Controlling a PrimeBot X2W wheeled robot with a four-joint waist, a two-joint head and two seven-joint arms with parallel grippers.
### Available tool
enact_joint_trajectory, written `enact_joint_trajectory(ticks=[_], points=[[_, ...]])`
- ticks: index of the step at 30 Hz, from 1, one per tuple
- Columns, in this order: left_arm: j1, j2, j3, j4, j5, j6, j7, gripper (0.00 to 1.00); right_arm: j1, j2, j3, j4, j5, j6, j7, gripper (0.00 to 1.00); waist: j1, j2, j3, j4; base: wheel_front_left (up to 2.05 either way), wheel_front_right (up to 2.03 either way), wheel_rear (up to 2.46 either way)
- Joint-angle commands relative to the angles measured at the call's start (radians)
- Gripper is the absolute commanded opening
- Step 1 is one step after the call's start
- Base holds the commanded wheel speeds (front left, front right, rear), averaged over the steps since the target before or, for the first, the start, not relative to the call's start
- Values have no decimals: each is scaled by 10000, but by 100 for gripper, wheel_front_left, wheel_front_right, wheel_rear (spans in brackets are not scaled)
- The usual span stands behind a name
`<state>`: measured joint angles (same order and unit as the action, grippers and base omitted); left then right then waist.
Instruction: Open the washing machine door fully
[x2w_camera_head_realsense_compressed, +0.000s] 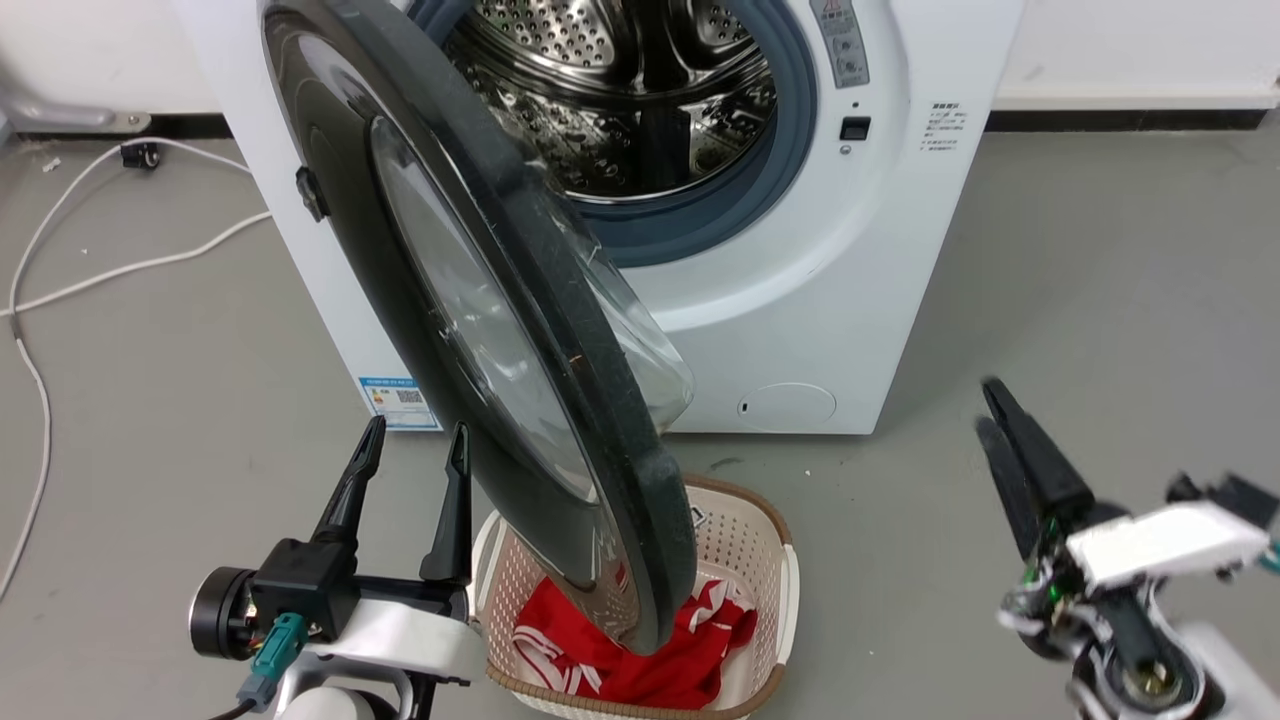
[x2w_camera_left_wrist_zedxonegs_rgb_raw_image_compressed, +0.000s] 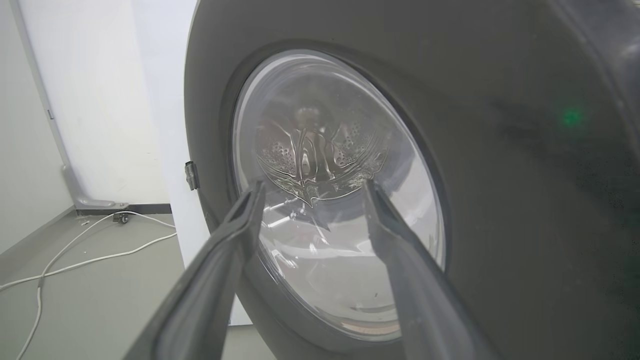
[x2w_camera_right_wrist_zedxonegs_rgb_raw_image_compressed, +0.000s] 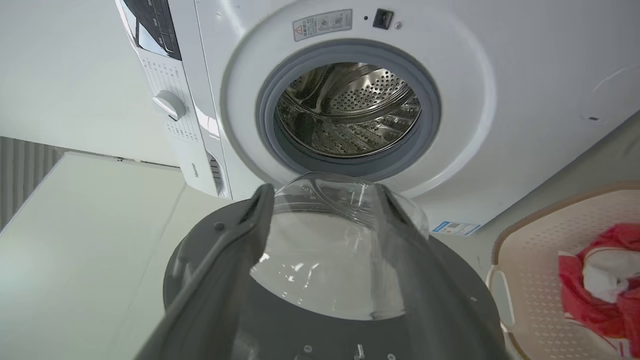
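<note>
Black on black: left pincer low in front of the washing machine, on the hinge side of its opening, fingers spread wide with nothing between them. Pointed at the outer face of the door, close to it; touching or not, cannot tell. In the left wrist view, both fingers framing the round glass window, with the steel drum seen warped through it.

Right pincer well out from the machine's front, off the catch side, clear of the door. Seen side-on in the head view, one finger nearly behind the other. In the right wrist view, fingers plainly parted and empty, aimed at the inner side of the door, the window there bulging out as a clear bowl.

Door standing out from the machine's front at a steep angle, hung on the hinge side, lower free edge over a beige basket. Basket on the floor just in front of the machine, red and white cloth inside. Opening uncovered: grey rubber ring round the perforated drum. Small blue sticker at the machine's bottom corner behind the door, round flap low on its front. White cable loose on the grey floor beside the machine, on the hinge side.
</note>
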<state>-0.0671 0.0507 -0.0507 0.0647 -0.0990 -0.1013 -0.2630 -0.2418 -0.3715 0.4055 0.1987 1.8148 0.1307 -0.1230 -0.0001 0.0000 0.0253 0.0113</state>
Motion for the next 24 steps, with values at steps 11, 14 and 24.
enact_joint_trajectory(ticks=[11, 14, 24], points=[[202, -6, 253, -63, 186, 24, -25, 100, 462, 1068, -2280, 1459, -7210, 0, -1407, 100, 1, 0, -8, -246, 0, 0, 0], [172, 21, 315, -66, 221, 6, -25, 100, 729, 1724, -3602, 881, -10477, -1, -1412, 100, 1, 0, 14, -256, 0, 0, 0], [112, 87, 425, -85, 350, -31, -25, 100, 1725, 3108, -4780, -1753, -17207, -3, -1348, 100, 1, 0, 40, -231, 0, 0, 0]])
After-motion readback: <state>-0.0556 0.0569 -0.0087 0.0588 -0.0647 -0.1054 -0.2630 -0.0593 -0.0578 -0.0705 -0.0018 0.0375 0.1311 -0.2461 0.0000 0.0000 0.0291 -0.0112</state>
